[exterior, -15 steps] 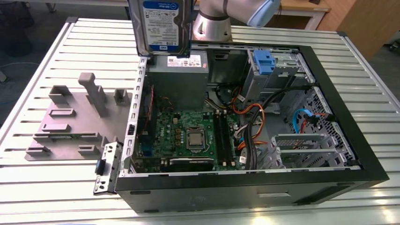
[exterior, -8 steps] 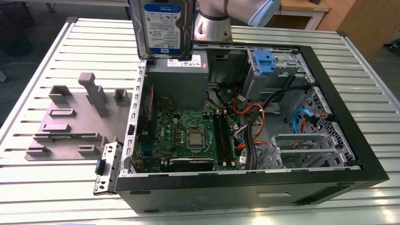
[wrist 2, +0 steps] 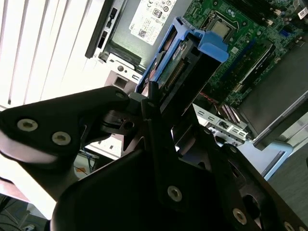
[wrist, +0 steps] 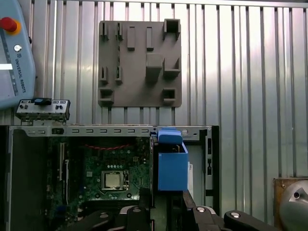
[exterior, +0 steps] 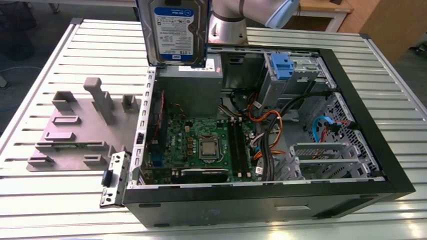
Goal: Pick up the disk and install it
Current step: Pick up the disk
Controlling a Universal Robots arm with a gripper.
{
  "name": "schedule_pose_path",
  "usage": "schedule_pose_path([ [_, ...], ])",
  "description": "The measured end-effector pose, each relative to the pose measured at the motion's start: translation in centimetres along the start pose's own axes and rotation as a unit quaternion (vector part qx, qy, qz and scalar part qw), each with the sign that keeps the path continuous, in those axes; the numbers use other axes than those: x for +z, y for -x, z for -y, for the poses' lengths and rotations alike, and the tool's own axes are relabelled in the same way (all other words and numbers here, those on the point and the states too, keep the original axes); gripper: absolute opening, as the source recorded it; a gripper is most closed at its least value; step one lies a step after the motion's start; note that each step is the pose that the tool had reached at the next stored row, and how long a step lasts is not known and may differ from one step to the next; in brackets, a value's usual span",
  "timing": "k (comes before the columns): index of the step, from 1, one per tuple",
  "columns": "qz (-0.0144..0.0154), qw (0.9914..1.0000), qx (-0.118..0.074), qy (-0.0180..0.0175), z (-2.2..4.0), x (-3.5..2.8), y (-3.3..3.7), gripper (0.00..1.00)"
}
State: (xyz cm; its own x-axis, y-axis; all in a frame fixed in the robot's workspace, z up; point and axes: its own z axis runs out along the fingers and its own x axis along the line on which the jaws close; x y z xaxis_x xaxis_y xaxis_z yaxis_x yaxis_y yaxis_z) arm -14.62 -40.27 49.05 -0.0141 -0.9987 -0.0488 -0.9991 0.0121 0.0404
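Note:
The disk [exterior: 173,30] hangs upright above the back edge of the open computer case [exterior: 347,165], at the exterior view's upper left. Its blue-and-white label faces the camera and a blue carrier frames it. In the second wrist view the disk [wrist 2: 185,65] appears edge-on, with my gripper [wrist 2: 159,98] shut on it and a black finger pressed on either side. In the first wrist view the disk's blue carrier [wrist: 172,166] sits over the case's grey power-supply box, just beyond my gripper [wrist: 166,211].
A green motherboard [exterior: 200,142] lies in the case, with cables and a drive bay with a blue tab [exterior: 280,67] toward the exterior view's right. On the slatted table [exterior: 60,210] lie a grey fixture plate [exterior: 80,130] and a loose metal bracket [exterior: 113,180]. A teach pendant [wrist: 14,53] lies nearby.

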Motion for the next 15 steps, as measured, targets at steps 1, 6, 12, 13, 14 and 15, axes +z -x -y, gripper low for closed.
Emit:
schedule_pose_path([
  [1,0.0,1.0,0.0,0.0,0.0,0.0,-0.06,0.35],
  [6,0.0,1.0,0.0,0.0,0.01,0.0,-0.12,0.35],
  [12,0.0,1.0,0.0,0.0,0.04,-0.01,-0.28,0.35],
  [13,0.0,1.0,0.0,0.0,0.06,-0.02,-0.34,0.35],
  [14,0.0,1.0,0.0,0.0,0.08,-0.02,-0.4,0.35],
  [15,0.0,1.0,0.0,0.0,0.1,-0.03,-0.46,0.35],
])
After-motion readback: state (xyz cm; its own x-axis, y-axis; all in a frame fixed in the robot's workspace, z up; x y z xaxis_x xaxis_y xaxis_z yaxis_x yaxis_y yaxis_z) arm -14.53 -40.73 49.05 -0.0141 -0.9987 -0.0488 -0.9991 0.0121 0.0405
